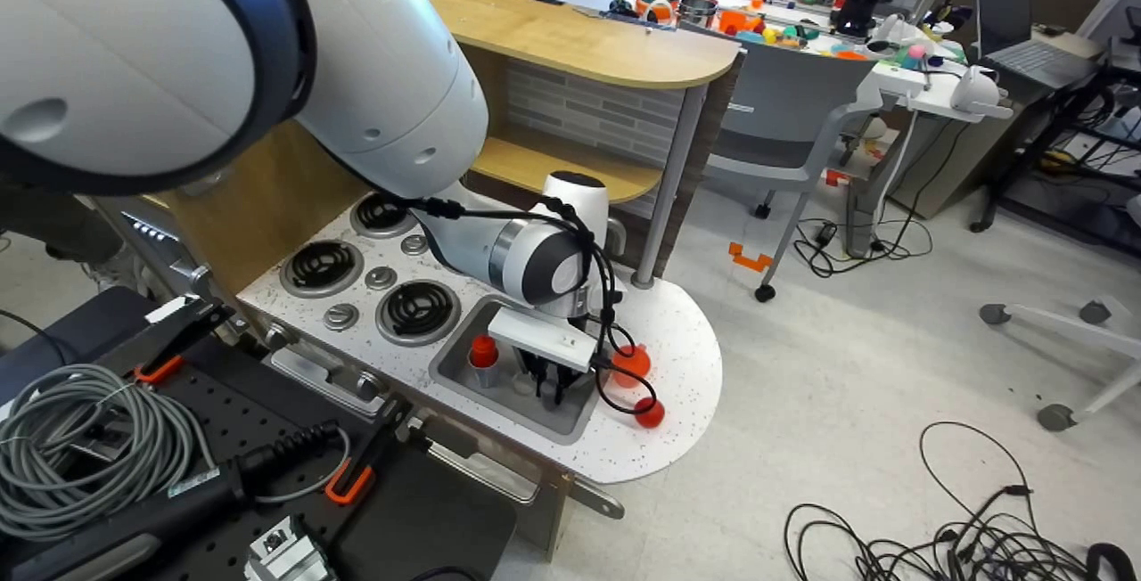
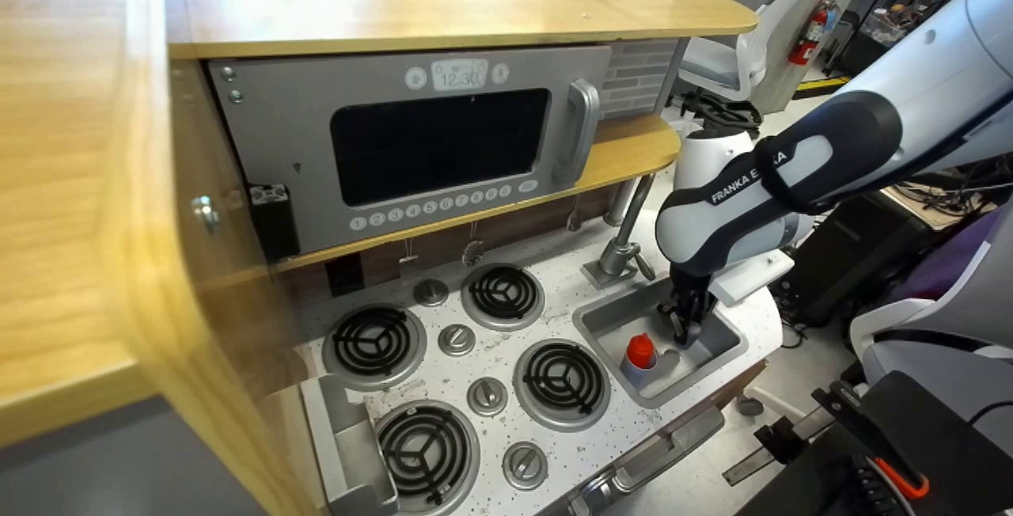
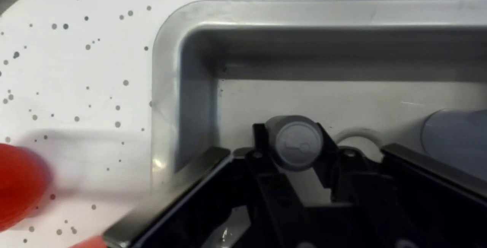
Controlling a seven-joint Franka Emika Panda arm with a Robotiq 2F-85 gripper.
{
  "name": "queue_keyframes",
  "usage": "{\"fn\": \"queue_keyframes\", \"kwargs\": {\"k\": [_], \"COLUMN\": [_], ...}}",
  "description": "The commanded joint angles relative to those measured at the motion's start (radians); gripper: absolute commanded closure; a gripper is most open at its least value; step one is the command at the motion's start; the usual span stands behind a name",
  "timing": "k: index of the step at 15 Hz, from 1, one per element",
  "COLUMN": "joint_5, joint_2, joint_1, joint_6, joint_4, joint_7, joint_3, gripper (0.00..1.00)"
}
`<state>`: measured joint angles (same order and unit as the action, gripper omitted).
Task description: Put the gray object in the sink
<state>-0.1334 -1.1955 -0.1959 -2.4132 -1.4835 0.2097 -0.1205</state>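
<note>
The gray object (image 3: 298, 143) is a short cylinder with a round end facing the camera in the wrist view. My gripper (image 3: 292, 140) has a black finger against each side of it. The gripper is down inside the sink (image 3: 266, 12), close to the basin floor; whether the object touches the floor I cannot tell. The silver-gray sink shows in both exterior views (image 1: 579, 429) (image 2: 673, 397), with the gripper (image 1: 549, 389) (image 2: 682, 330) in its half away from the burners. In an exterior view, the arm and gripper hide the gray object.
A gray cup (image 2: 633, 372) holding a red-topped item (image 2: 642, 350) stands in the sink beside the gripper. The faucet (image 2: 621, 259) rises behind the sink. An orange item (image 1: 631, 365) and a red ball (image 1: 649, 413) lie on the counter. Black burners (image 2: 562, 384) adjoin the sink.
</note>
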Motion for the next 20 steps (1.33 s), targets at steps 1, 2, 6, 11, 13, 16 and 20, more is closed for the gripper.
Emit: {"fn": "queue_keyframes", "kwargs": {"k": [1,2,6,11,13,16,20], "joint_5": [-0.003,0.001,-0.002,0.003,0.01,0.041,0.117], "joint_2": [-0.057,-0.062,-0.027,0.05,0.097,0.189,0.356], "joint_1": [0.006,0.004,0.002,-0.005,-0.014,-0.039,-0.099], "joint_6": [0.047,0.056,0.046,0.006,-0.018,-0.039,-0.082], "joint_4": [0.092,0.1,0.066,-0.016,-0.063,-0.162,-0.346], "joint_7": [-0.017,-0.018,-0.008,0.002,-0.002,-0.023,-0.014], "joint_3": [-0.004,-0.001,0.003,0.013,0.014,0.015,0.031], "gripper": [0.92,0.92,0.28,0.0,0.0,0.0,0.0]}}
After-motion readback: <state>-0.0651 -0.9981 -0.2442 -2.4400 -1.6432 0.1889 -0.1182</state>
